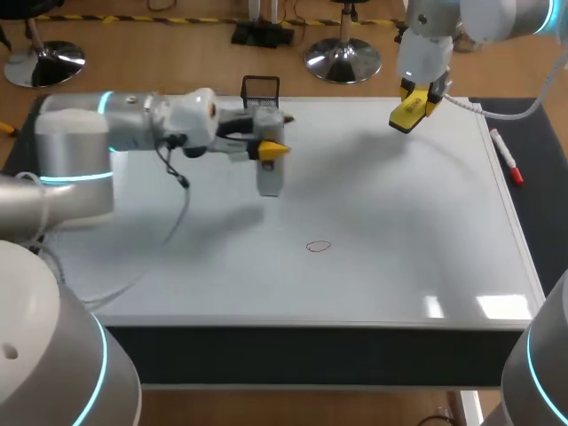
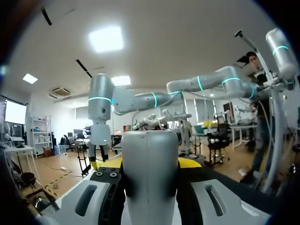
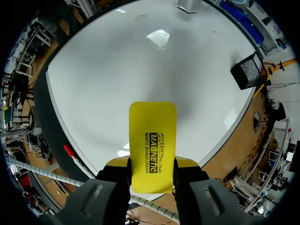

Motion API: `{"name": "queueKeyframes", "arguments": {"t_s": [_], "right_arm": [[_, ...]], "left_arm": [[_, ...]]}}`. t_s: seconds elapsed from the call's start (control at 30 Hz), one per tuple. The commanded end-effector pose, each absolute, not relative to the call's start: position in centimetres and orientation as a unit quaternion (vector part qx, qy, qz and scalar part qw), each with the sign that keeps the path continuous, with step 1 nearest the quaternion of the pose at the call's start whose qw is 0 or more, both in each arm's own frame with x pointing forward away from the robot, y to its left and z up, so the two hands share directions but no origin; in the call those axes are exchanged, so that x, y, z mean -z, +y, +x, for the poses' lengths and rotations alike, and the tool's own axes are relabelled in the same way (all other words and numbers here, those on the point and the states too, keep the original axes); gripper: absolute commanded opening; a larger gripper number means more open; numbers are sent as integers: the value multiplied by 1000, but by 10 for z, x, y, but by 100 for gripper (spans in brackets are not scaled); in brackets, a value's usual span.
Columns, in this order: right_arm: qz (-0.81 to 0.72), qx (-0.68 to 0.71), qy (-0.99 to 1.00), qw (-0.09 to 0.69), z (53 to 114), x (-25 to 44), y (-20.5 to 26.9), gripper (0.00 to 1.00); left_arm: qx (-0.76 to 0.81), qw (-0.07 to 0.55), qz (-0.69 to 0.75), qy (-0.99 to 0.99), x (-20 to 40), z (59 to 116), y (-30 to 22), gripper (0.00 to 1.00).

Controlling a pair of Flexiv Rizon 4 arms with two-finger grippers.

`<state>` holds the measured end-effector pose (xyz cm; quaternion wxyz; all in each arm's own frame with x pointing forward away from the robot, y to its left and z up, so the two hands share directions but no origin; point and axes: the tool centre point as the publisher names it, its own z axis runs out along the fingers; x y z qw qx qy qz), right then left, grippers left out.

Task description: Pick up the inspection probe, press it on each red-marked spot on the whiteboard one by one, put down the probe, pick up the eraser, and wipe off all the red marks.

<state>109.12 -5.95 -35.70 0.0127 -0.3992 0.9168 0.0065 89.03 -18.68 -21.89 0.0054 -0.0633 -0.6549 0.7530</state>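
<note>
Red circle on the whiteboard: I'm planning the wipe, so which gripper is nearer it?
Left. The left gripper, holding the probe, is over the whiteboard behind the red circle, toward its left. The right gripper, holding the eraser, is farther, near its back edge.

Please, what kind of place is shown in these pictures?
Probably a robotics lab bench: a whiteboard lies flat as the tabletop, the left arm holds a probe and the right arm an eraser above it.

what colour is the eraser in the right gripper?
Yellow, with black print. The eraser shows best in the right wrist view, held by the right gripper.
</note>
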Motion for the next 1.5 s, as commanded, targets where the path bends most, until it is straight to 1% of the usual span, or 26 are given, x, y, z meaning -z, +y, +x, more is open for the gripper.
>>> {"name": "queueKeyframes", "arguments": {"t_s": [0.03, 0.23, 0.7, 1.5], "right_arm": [[-400, -5, 916, 12, 1091, 356, -60, 0], [-400, -5, 916, 12, 1091, 356, -60, 0], [-400, -5, 916, 12, 1091, 356, -60, 0], [-400, -5, 916, 12, 1091, 356, -60, 0]], "left_arm": [[-746, -25, -40, -664, 209, 895, -154, 0], [-747, -55, -23, -662, 206, 925, -120, 0], [-740, -92, 21, -666, 206, 982, -67, 0], [-745, -99, 50, -658, 214, 992, -43, 0]]}}
